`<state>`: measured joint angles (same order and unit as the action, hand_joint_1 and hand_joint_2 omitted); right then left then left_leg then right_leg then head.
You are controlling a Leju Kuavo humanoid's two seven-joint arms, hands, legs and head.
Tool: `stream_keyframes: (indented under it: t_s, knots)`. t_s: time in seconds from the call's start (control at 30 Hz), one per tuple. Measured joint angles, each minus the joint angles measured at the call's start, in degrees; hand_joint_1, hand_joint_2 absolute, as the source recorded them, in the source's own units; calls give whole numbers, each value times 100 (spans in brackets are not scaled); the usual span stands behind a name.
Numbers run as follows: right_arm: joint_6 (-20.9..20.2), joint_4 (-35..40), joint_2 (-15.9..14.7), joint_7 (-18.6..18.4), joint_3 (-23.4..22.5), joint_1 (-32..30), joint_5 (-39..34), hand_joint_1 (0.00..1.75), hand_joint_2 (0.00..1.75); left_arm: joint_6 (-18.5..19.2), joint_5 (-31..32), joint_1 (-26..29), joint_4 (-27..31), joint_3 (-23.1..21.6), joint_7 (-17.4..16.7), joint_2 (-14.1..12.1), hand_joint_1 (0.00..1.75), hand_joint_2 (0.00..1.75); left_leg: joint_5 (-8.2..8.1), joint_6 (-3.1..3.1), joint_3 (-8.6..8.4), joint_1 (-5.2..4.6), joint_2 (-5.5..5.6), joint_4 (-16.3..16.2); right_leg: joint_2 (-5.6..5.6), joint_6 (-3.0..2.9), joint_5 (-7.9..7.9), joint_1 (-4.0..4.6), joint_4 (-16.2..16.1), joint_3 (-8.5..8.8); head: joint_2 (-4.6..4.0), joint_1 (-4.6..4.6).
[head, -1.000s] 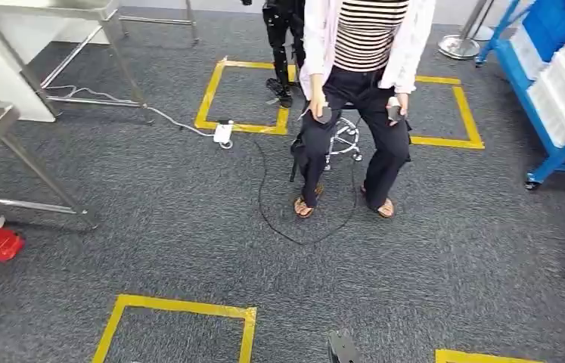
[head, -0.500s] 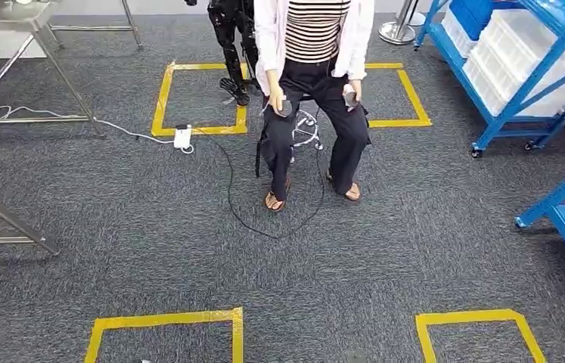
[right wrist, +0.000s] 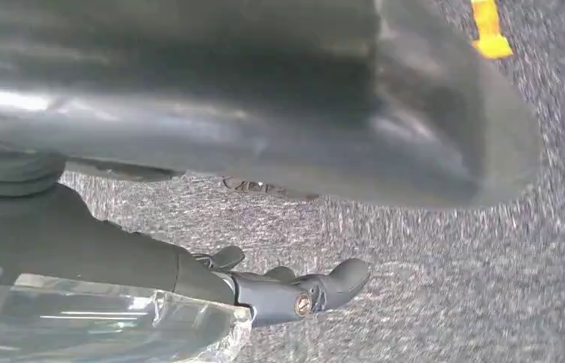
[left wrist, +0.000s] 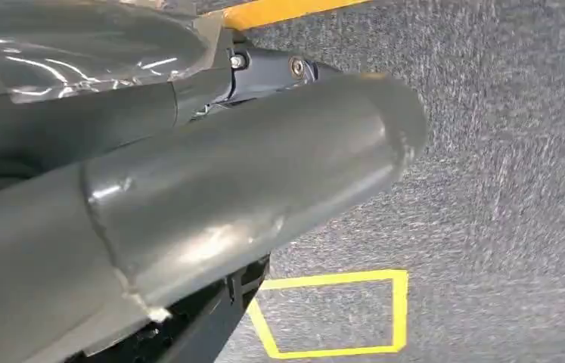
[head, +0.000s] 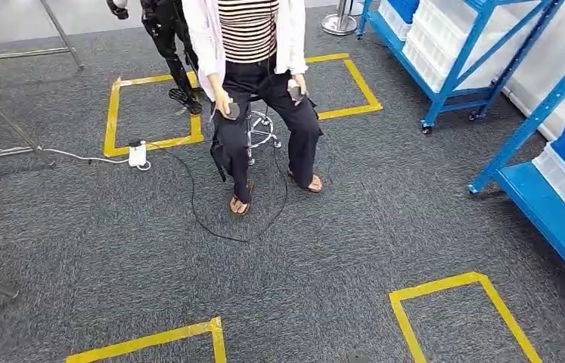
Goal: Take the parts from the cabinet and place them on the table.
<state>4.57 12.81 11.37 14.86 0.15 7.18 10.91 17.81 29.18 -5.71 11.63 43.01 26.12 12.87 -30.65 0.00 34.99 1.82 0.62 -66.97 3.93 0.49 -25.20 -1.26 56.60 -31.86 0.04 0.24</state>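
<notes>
Head view: person (head: pixel 253 68) sits on a stool (head: pixel 262 128) on grey carpet (head: pixel 324 257) with yellow tape squares (head: pixel 461 314); blue shelving (head: pixel 453 53) with white bins (head: pixel 445 38) stands at right. No parts can be made out. Left robot hand (left wrist: pixel 211 189) and right robot hand (right wrist: pixel 294 291) hang over the carpet; both are released.

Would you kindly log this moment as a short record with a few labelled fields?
floor: grey carpet marked with yellow tape squares
person: seated on a stool, a dark controller in each hand
shelving: blue racks with white bins, at the right
cable: black loop on the carpet by the person's feet
left hand: holds nothing visible, over carpet
right hand: fingers apart, nothing held
parts: none seen yet
</notes>
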Motion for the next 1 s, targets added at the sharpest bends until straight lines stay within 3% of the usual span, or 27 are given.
stream_keyframes:
  t_s: [0.03,0.07,0.13,0.2,0.23,0.27,0.3,0.37,0.4,0.43,0.47,0.5,0.53,0.57,0.6,0.7,0.73,0.77,0.8,0.83,0.87,0.9,0.93,1.0]
  knots:
    - [0,0,0,0,0,1,2,0,0,0,2,0,0,0,0,-7,0,0,230,-24,-204,48,173,468,62,13,-9,1,28,-16,0,2]
    - [0,-2,0,-2,0,16,0,0,0,0,2,4,-9,0,0,-4,0,0,228,-50,-290,76,451,720,109,64,-34,49,110,-82,0,-15]
    - [0,-4,-2,-2,0,20,0,0,0,0,2,1,-9,0,-2,0,0,0,212,-32,-240,21,345,713,214,149,-7,59,115,-187,0,9]
    - [0,-7,-4,-2,2,-4,0,0,0,0,4,-3,-9,0,-2,4,0,0,251,61,-247,-43,235,741,333,239,23,45,85,-270,0,2]
    - [0,-11,-4,-2,2,-13,0,0,0,0,4,-15,-9,0,0,9,0,0,297,141,-257,-25,134,794,163,250,-24,7,182,-275,0,13]
    - [0,-11,0,-2,2,-7,0,0,0,2,4,-19,-9,-2,0,7,0,0,301,196,-258,-28,98,807,-78,230,-147,34,385,-385,0,33]
    - [0,-11,11,-2,2,3,0,0,0,4,4,-19,-9,0,2,9,0,0,301,215,-256,-39,15,807,-236,210,-344,32,782,-584,0,57]
    - [0,-11,9,-2,2,10,0,0,0,2,4,-2,-9,0,2,7,0,0,292,232,-248,-86,-168,804,-315,210,-730,29,1794,-1053,0,61]
    - [0,-13,2,-2,2,-3,0,0,0,2,4,-2,-9,0,2,4,0,0,291,233,-247,-103,-240,804,-323,241,-769,28,2021,-1146,0,59]
    - [0,-15,-2,-2,2,-17,0,0,0,2,4,-4,-9,0,0,4,0,0,289,233,-248,-109,-301,803,-328,270,-712,28,1920,-1082,0,61]
    - [0,-17,-2,-2,2,-23,0,0,0,2,4,-10,-9,0,2,4,0,0,287,231,-250,-111,-359,803,-343,307,-577,31,1572,-882,0,65]
    - [0,-17,-4,-2,2,-22,0,0,0,2,4,-16,-9,-2,0,7,0,0,284,227,-256,-111,-412,803,-402,338,-398,33,1037,-586,0,68]
    - [0,-17,-4,-2,2,-13,0,0,0,2,4,-19,-9,0,2,9,0,0,276,214,-270,-112,-462,803,-579,340,-220,39,403,-229,0,68]
    - [0,-17,-2,-2,0,4,0,0,0,2,4,-19,-9,-2,0,9,0,0,265,197,-285,-127,-494,801,-862,263,-182,83,102,-88,0,77]
    - [0,-17,0,0,2,17,2,0,0,7,4,-10,-9,0,0,9,0,0,238,150,-303,-153,-541,803,-872,230,-144,170,97,-79,0,70]
    - [0,-17,-17,-2,2,10,0,0,0,7,4,-25,-9,-4,0,33,0,0,219,69,-384,-134,-702,841,-662,118,-119,185,65,-117,0,74]
    - [0,-17,-15,-2,0,7,0,0,0,7,4,-27,-9,-7,0,39,0,0,172,17,-378,-102,-652,799,-593,46,-63,28,-5,1,0,72]
    - [0,-17,-9,0,0,6,2,0,0,7,4,-29,-9,-9,2,35,0,0,41,2,-348,-99,-394,648,-534,22,-48,54,-16,14,0,39]
    - [0,-20,-2,-2,0,14,0,0,0,7,4,-28,-9,-9,2,35,0,0,-201,4,-198,-88,-194,288,-493,-24,-29,47,-13,11,0,48]
    - [0,-20,2,-2,0,22,0,0,0,4,4,-19,-9,-9,0,31,0,0,-441,-3,13,-86,-93,-181,-432,-51,-27,50,-13,8,0,26]
    - [0,-20,13,-4,0,21,15,0,0,-2,7,-5,-9,-9,2,28,0,0,-653,-20,267,-84,-47,-697,-348,-51,-27,55,-12,5,0,31]
    - [33,-20,11,-59,2,17,116,0,0,-29,26,-4,-9,-13,7,26,0,0,-717,-30,430,-80,-41,-995,-277,-50,-27,55,-10,7,0,24]
    - [39,-20,4,-148,7,20,209,0,0,-70,37,-7,-9,-24,7,26,0,0,-626,-41,474,-65,-43,-1010,-198,-49,-27,51,-8,13,0,29]
    - [39,-20,2,-159,9,21,218,0,0,-76,39,-9,-9,-26,5,26,0,0,-594,-43,467,-61,-44,-983,-184,-48,-27,50,-7,15,0,28]
